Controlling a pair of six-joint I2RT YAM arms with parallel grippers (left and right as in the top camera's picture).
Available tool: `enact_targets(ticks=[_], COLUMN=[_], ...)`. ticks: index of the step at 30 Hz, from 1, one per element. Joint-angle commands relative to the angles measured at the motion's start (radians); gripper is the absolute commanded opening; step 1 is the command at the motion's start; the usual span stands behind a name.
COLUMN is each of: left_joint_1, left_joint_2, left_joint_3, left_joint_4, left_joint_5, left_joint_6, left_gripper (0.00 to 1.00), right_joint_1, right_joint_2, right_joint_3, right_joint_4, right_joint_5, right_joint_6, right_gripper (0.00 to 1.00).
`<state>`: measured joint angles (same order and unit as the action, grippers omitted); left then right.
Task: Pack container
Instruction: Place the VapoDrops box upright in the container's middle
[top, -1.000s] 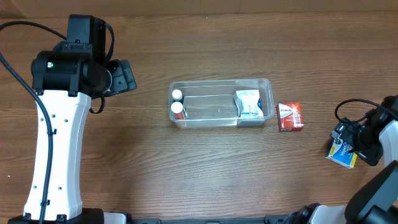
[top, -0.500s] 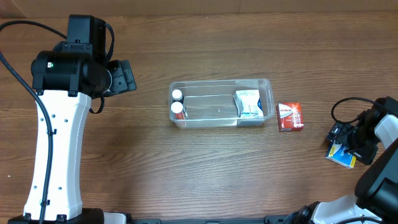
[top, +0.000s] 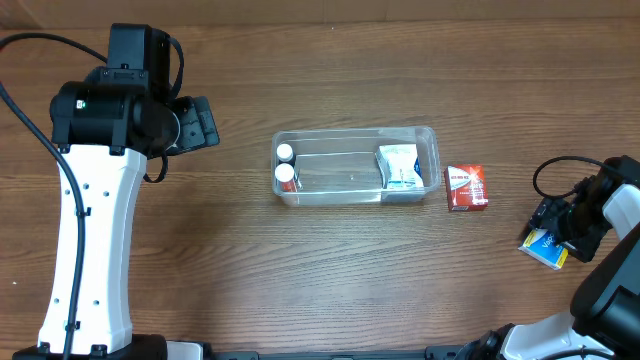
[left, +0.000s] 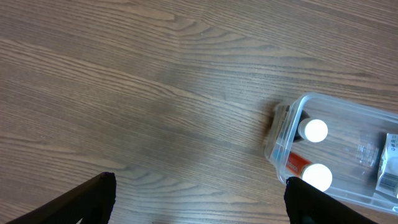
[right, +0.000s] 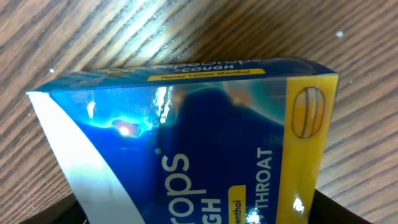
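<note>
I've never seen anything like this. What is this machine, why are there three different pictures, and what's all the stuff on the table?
The left arm and right arm are robot arms at a wooden table. One picture looks straight down from above. The other two come from small cameras on each wrist, so they see what each claw sees.

On the table sits a clear plastic container. It holds a dark bottle, a red bottle, both white-capped, and a white packet. A red box lies just outside it, on the right arm's side.

The left claw is open and empty, off the container's bottle end. The right claw is at a blue-and-yellow throat-drops box. Its fingers flank the box, but I can't tell whether they are squeezing it.
</note>
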<state>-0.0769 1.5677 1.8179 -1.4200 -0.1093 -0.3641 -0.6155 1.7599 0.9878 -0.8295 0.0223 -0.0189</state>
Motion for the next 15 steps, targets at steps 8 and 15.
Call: enact_targets(ticks=[8, 15], left_joint_1=[-0.002, -0.002], left_joint_2=[-0.005, -0.005], left_joint_3=[-0.004, -0.004], left_joint_4=[-0.003, -0.005], left_joint_5=[0.005, 0.005], left_joint_6=[0.013, 0.013], left_gripper=[0.88, 0.88], right_joint_1=[-0.001, -0.001], right_joint_2=[0.002, -0.021], right_joint_3=[0.008, 0.053], right_joint_4=[0.006, -0.014], right_joint_5=[-0.002, -0.002], right_joint_6=[0.003, 0.003], right_gripper=[0.75, 0.66])
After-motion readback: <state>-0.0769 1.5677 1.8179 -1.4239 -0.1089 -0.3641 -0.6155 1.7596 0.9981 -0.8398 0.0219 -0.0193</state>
